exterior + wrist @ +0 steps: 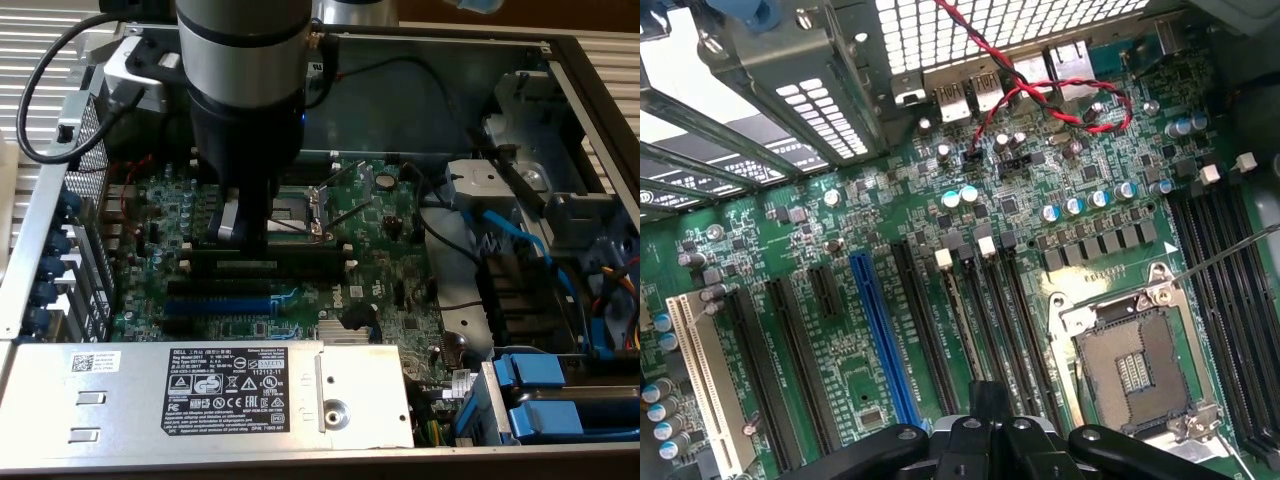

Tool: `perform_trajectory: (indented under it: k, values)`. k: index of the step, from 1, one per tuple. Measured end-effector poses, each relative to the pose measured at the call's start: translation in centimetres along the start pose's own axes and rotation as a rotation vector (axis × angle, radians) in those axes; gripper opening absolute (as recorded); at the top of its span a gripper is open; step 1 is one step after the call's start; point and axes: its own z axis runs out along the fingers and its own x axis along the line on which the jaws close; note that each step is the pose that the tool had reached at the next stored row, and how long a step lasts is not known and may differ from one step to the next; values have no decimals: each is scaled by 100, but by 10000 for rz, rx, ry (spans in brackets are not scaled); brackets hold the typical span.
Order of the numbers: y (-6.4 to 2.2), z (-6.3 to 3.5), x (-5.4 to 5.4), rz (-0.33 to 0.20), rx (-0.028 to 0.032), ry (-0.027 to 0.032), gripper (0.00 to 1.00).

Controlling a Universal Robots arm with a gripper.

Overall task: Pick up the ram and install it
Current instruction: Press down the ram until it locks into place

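The ram (958, 320) shows edge-on as a thin green strip standing in a black memory slot with a white end clip, between the blue slot (880, 330) and the CPU socket (1135, 365). The strip runs straight in under my gripper (990, 405), whose dark fingers are shut at its top edge. In the exterior view the gripper (245, 238) reaches down onto the motherboard just beside the socket (300, 208). The greenish strip of the ram (247, 265) lies along the slot at its tip. The arm hides the contact itself.
More black slots flank the ram's slot. A labelled metal cover (200, 385) borders the board's near side, and blue drive carriers (560, 400) and cables sit at the exterior view's right. Red-black wires (1040, 90) loop near the rear ports. Case walls enclose everything.
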Motion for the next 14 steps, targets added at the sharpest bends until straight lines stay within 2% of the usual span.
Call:
perform_trajectory:
  k: [14]
  values:
    - [0,33,2,0,-1,2,11]
